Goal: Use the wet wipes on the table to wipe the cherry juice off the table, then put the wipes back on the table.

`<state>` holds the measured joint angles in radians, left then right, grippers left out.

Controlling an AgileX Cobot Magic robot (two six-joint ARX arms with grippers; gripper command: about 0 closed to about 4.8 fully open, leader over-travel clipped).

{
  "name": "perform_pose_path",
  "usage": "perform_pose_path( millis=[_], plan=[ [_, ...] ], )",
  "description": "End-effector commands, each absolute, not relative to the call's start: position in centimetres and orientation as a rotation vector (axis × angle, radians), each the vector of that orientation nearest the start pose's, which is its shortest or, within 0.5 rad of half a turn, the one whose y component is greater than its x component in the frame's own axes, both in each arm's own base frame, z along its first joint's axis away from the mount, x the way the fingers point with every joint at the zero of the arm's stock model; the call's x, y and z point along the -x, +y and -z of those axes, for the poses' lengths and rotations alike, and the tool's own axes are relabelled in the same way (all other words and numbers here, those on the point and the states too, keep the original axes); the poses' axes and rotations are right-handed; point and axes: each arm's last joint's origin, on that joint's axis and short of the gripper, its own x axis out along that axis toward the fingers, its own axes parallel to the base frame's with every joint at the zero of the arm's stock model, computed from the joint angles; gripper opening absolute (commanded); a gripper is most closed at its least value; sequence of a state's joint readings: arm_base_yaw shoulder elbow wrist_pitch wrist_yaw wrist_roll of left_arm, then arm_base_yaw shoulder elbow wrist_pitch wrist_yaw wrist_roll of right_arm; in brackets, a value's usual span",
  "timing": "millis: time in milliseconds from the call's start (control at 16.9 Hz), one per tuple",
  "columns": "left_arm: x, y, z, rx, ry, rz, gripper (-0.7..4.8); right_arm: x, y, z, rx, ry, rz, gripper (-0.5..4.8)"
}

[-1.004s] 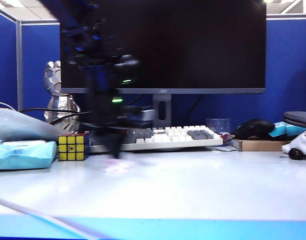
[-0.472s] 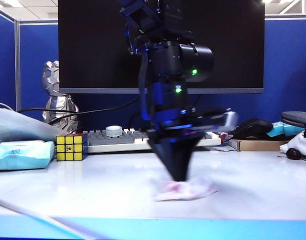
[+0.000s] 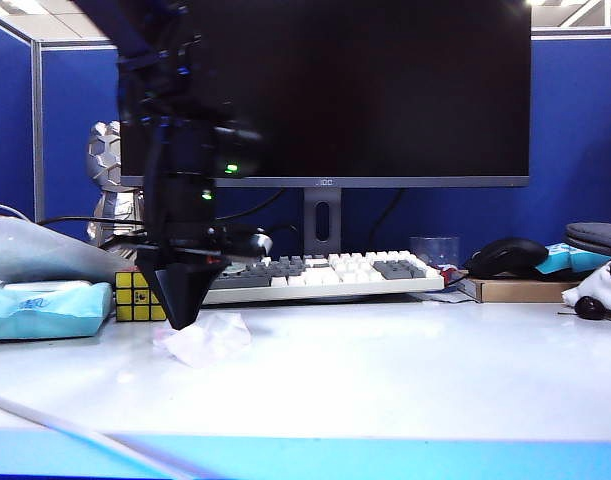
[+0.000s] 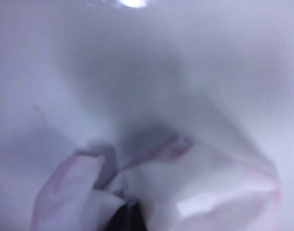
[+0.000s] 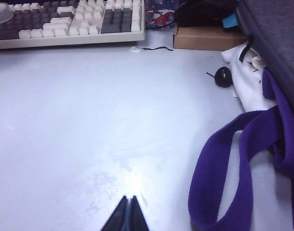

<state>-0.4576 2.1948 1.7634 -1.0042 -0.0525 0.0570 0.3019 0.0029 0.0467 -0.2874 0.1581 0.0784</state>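
**Wiping stroke in hand, wipes pressed down near the colour cube**

The left gripper [image 3: 183, 318] points straight down, its jaws closed on the wet wipes [image 3: 207, 338], a crumpled pink-tinged lump pressed to the tabletop [image 3: 405, 370] just in front of the colour cube [image 3: 137, 296] and spreading out to the side away from it. My reading is that the wiping step is under way, not the set-down. The next move calls for dragging the cloth across any remaining cherry juice with light downward pressure, keeping clear of the cube and the keyboard [image 3: 320, 274] behind it.

The left wrist view shows what the exterior view cannot: pink staining along the folds of the wipes [image 4: 195, 192], bunched around the dark jaw tips. The right wrist view shows the right gripper [image 5: 128, 214], jaws shut and empty, hovering well away from the cube, above bare tabletop with faint smeared marks; whether those are juice or moisture I cannot tell.
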Motion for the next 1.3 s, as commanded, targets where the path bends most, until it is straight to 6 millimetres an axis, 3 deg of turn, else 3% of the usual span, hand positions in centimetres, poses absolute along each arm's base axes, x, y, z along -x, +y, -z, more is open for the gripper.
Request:
perform_pose_path(
  millis=[59, 236, 413, 531, 709, 886, 1181, 1299],
  plan=[
    [-40.5, -21.0, -17.0, -0.186, 1.261, 0.505, -0.06, -8.9, 2.3, -15.2, -0.026, 0.24, -0.135, -0.04],
    [-39.4, -26.3, -18.3, 0.084, 1.166, 0.803, -0.05, -8.9, 2.3, -15.2, -0.026, 0.24, -0.133, -0.04],
    [-37.7, -29.9, -18.9, 0.133, 1.113, 0.975, -0.05, -8.9, 2.3, -15.2, -0.026, 0.24, -0.133, -0.04],
    [-36.8, -30.6, -18.6, 0.065, 1.127, 0.933, -0.06, -8.9, 2.3, -15.2, -0.026, 0.24, -0.133, -0.04],
    [-36.9, -28.8, -17.8, -0.134, 1.172, 0.761, -0.06, -8.9, 2.3, -15.2, -0.026, 0.24, -0.133, -0.04],
    [-38.0, -24.6, -17.1, -0.37, 1.264, 0.512, -0.06, -8.9, 2.3, -15.2, -0.026, 0.24, -0.133, -0.04],
    [-39.5, -17.3, -16.8, -0.469, 1.46, 0.213, -0.05, -8.9, 2.3, -15.2, -0.026, 0.24, -0.133, -0.04],
    [-39.6, -16.1, -16.8, -0.455, 1.498, 0.193, -0.06, -8.9, 2.3, -15.2, -0.026, 0.24, -0.133, -0.04]
  ],
)
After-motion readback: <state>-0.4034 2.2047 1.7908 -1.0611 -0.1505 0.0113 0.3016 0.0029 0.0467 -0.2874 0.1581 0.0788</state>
